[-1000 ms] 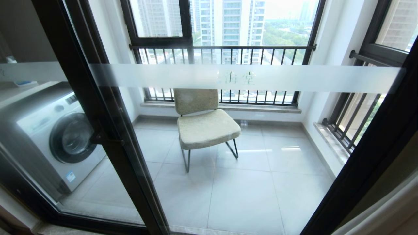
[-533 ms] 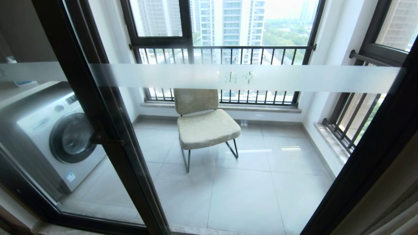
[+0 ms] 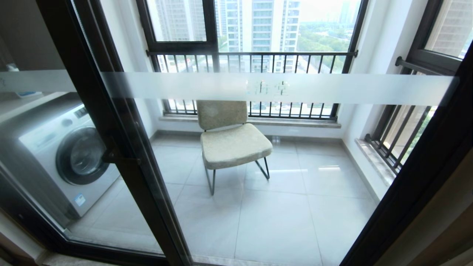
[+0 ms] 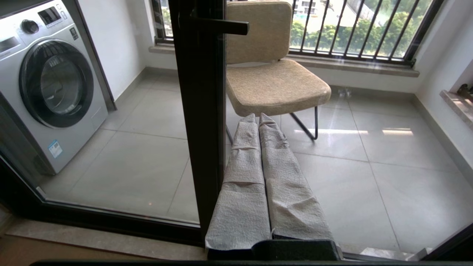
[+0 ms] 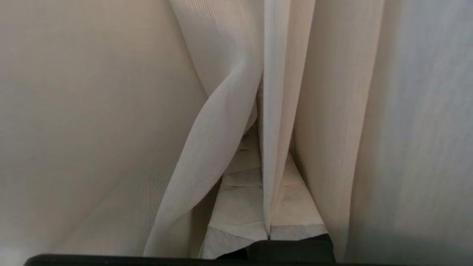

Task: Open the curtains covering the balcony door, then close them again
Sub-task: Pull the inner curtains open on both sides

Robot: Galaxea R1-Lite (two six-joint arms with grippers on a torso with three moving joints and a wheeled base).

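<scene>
Both pincers closed, neither arm seen from the head view.

The right pincer [image 5: 268,207] is buried among the folds of the curtains [image 5: 229,111], its padded fingers [image 5: 240,207] pressed together on a pleat of the fabric. The left pincer [image 4: 258,122] is held shut and empty, pointed toward the balcony door.

Balcony floor [image 3: 281,221]: large pale grey glossy tiles, daylight glare. Beige upholstered chair [image 3: 231,142], thin black metal legs, near the back window [image 3: 258,26]. White front-loading washing machine [image 3: 63,155] in the left corner. Black railing bars [image 3: 255,62] across the windows; white walls [image 3: 373,59]; high-rise blocks [image 3: 258,22] outside.
</scene>
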